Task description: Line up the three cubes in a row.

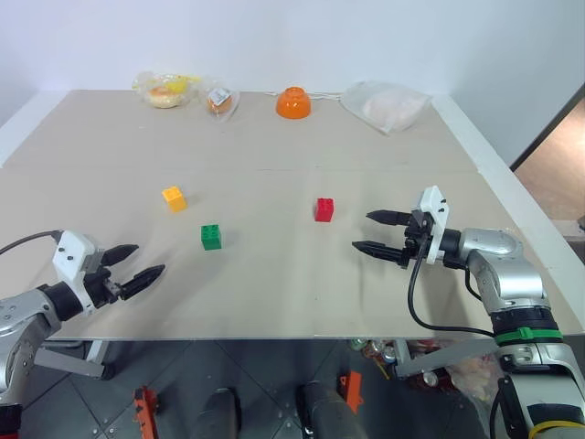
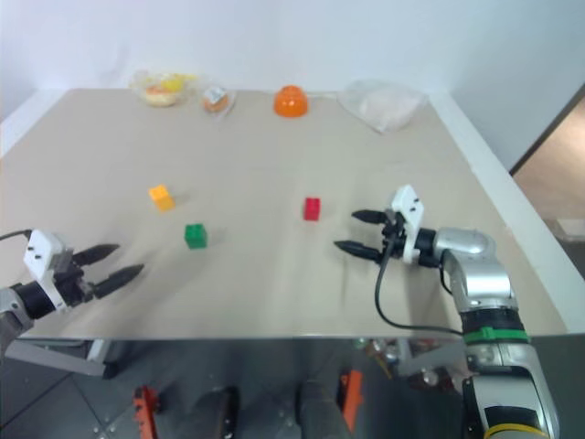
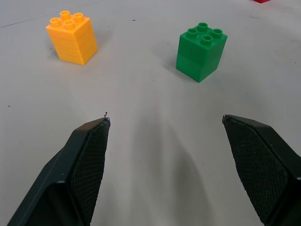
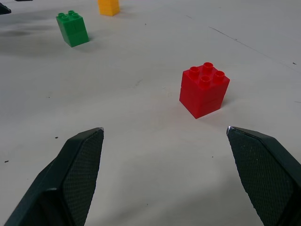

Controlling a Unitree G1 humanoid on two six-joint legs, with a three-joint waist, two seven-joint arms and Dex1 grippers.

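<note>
Spread wide, empty: left gripper (image 1: 135, 262) near table (image 1: 274, 302) front edge, right gripper (image 1: 377, 232) likewise. Ahead, well apart: green cube (image 1: 211, 236), yellow-orange cube (image 1: 174, 198) beyond it, red cube (image 1: 324, 209) rightward. Far back, orange bowl (image 1: 293, 102) among possibly bagged food.

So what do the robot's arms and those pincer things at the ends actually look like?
Each arm ends in a white block carrying two black, pointed fingers whose inner faces have a fine cross-hatched grip texture. The left gripper and right gripper look alike. The right arm is silver-grey metal with a black wrist section, a green ring lower down, and a black cable looping beneath it.
</note>
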